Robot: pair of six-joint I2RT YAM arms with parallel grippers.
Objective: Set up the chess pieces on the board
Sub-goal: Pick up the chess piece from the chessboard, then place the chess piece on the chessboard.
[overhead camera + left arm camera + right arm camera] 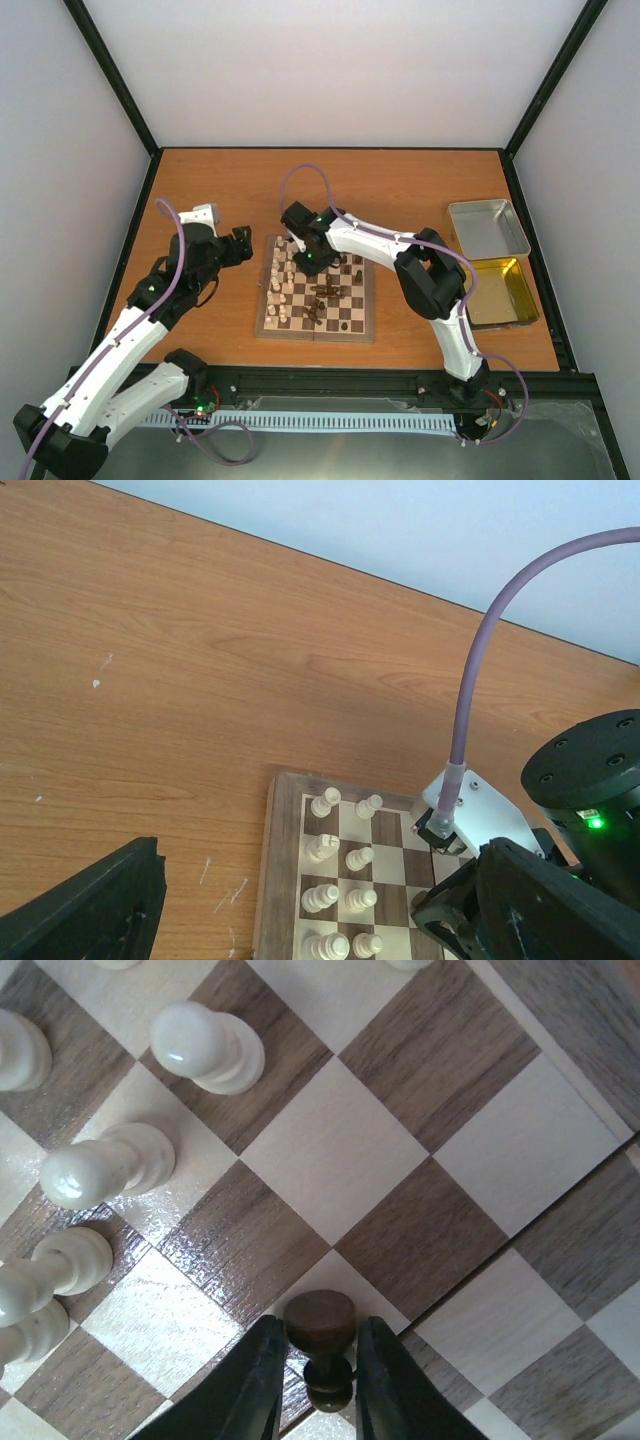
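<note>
The board (pixel 340 335) lies mid-table. Cream-white chessmen (pixel 280 285) stand along its left side, and dark brown chess pieces (pixel 328 295) lie clustered near its middle. My right gripper (pixel 312 262) hovers over the board's far part. In the right wrist view it (pixel 318 1360) is shut on a dark brown pawn (pixel 320 1325), held head-down-view just above a cream square (pixel 330 1175) beside white pawns (pixel 205 1048). My left gripper (pixel 240 245) is open and empty left of the board; in its wrist view its wide-spread fingers (pixel 90 910) frame the board's corner (pixel 285 880).
A silver metal tray (pixel 488 228) and a yellow-tinted tray (pixel 500 290) sit at the right edge of the table. The right arm's wrist and purple cable (pixel 590 790) reach over the board's far corner. Black frame posts bound the table.
</note>
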